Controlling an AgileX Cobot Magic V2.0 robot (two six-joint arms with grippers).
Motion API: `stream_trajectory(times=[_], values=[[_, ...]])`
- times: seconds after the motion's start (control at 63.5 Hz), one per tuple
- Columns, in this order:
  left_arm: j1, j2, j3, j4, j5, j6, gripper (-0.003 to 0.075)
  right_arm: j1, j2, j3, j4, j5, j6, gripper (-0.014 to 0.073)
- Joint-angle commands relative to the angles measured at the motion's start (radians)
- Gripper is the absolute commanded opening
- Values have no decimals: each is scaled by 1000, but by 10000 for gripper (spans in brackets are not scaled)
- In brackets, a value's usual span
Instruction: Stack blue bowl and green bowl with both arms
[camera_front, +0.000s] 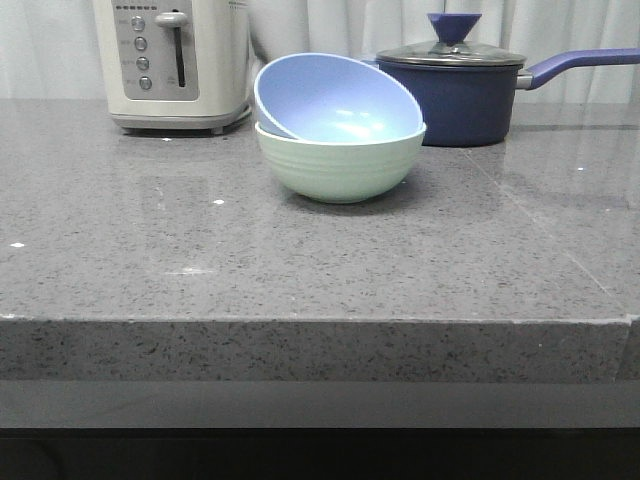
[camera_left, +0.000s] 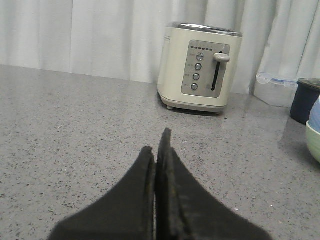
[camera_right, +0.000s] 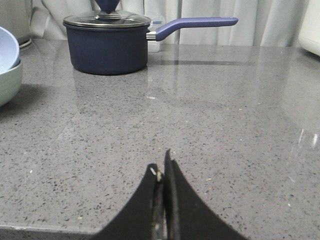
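Closest thing in both wrist views is just the tool itself: left tool (camera_left: 159, 150) has its fingers pressed together on nothing, and the right tool (camera_right: 164, 172) is pinched closed and empty too. Both sit low over bare counter (camera_front: 300, 290), well apart from the bowls, and neither shows up in the front view.

Going outward, the left wrist view looks across at the toaster (camera_left: 200, 67), and the right one at the saucepan (camera_right: 107, 45) with its glass lid on (can't see if anything's in it).

Between those two, mid-counter, the blue bowl (camera_front: 335, 100) is sitting inside the green bowl (camera_front: 338, 165). It isn't seated flat though; it's tipped with its opening facing the camera and one side of its rim riding up high. Blue looks empty; green holds only the blue one.

I'd guess both are light, stiff and matte, so not too slippery, but easy to shove around. If the tilt needs fixing, I'd pinch the raised blue rim and steady green by its smooth wall.
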Motion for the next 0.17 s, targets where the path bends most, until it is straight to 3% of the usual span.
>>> stream_trajectory(times=[0.0, 0.157], values=[[-1, -17, 5, -7, -76, -7, -20, -6, -19, -16, -13, -83, -7, -63], [-1, -17, 5, -7, -76, -7, -20, -6, -19, -16, -13, -83, -7, -63]])
